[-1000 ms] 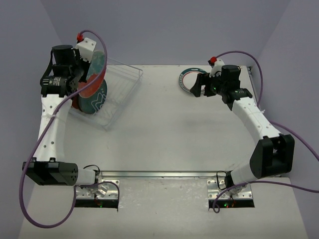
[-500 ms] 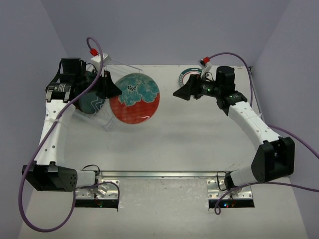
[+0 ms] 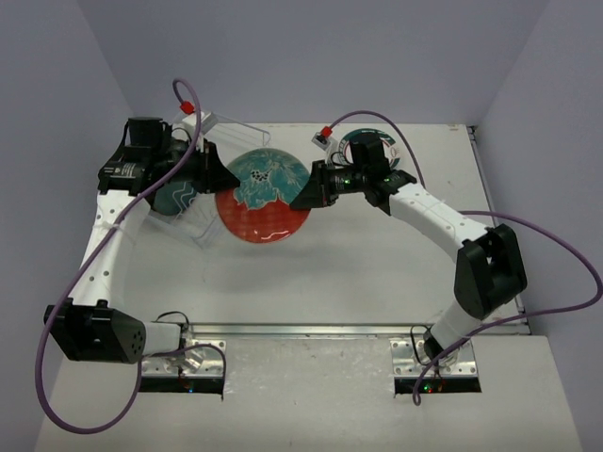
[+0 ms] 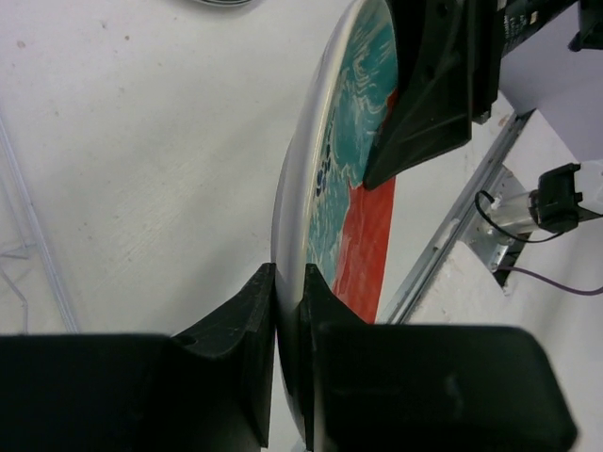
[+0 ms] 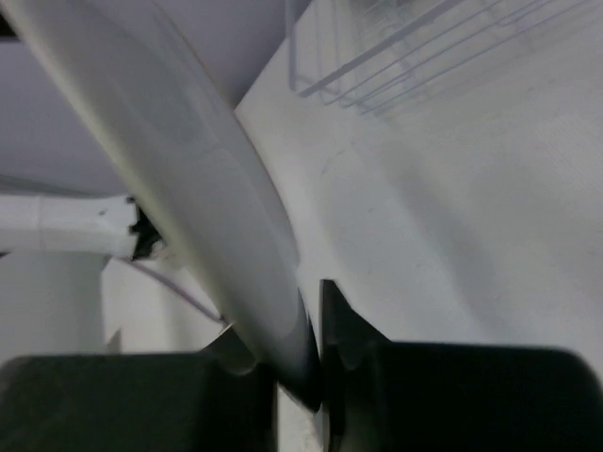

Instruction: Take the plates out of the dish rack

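- Left gripper (image 3: 215, 171) is clamped on the left rim of the red-and-teal plate (image 3: 262, 202). Its wrist view shows both fingers (image 4: 236, 320) pressed on either face of the rim.
- Right gripper (image 3: 306, 191) sits at the opposite rim. Its own camera shows the jaws closed down onto the plate's edge.
- Judged reason for the double hold: a handover, with the plate passing from the rack-side arm to the arm nearer the set-down area.
- The held plate hangs off the table (image 3: 377, 273), out of the slots and just beside the dish rack (image 3: 247, 127). Its painted face is turned toward the overhead camera.
- Plates counted, three:
  - one held between the arms
  - one dark teal plate (image 3: 174, 196) with white waves, standing in the rack
  - one white teal-ringed plate (image 3: 347, 141) lying flat behind the right arm, mostly hidden
- Racks, one. Arms, two. Grippers, two, both on the same plate.
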Controlling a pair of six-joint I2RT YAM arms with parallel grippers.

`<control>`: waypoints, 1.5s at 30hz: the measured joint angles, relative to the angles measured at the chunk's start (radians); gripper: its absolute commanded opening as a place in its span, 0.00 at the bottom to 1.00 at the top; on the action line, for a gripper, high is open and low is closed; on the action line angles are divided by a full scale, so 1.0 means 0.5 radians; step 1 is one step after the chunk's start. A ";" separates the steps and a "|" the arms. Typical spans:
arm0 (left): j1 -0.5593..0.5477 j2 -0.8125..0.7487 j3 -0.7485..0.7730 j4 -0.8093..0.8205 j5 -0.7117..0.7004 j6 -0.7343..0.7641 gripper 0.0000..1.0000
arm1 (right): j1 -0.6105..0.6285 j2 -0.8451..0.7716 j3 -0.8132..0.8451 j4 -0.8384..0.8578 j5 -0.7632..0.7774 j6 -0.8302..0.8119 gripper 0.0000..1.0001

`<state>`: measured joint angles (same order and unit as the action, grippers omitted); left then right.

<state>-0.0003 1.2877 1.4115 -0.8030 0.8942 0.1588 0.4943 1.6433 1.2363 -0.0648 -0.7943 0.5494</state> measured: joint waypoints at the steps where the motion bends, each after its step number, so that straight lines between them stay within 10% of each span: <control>1: -0.003 0.000 -0.011 0.022 -0.048 0.013 0.00 | -0.001 0.013 0.012 -0.009 -0.049 -0.016 0.00; 6: -0.001 0.000 -0.023 0.080 -0.071 -0.042 0.69 | -0.041 0.009 0.014 0.001 -0.138 0.013 0.00; 10: -0.016 -0.007 -0.023 0.173 -0.168 -0.116 1.00 | -0.186 0.004 -0.089 -0.048 -0.141 0.071 0.00; 19: -0.015 -0.009 -0.022 0.309 -0.532 -0.217 1.00 | -0.925 0.025 -0.340 -0.498 0.176 -0.036 0.00; 45: 0.057 -0.024 -0.009 0.369 -1.473 -0.282 1.00 | -0.945 0.923 0.184 -1.096 0.020 -0.312 0.03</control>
<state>0.0280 1.2757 1.4070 -0.6187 0.1575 0.0177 0.0216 2.1049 1.3281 -0.6126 -0.7845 0.3935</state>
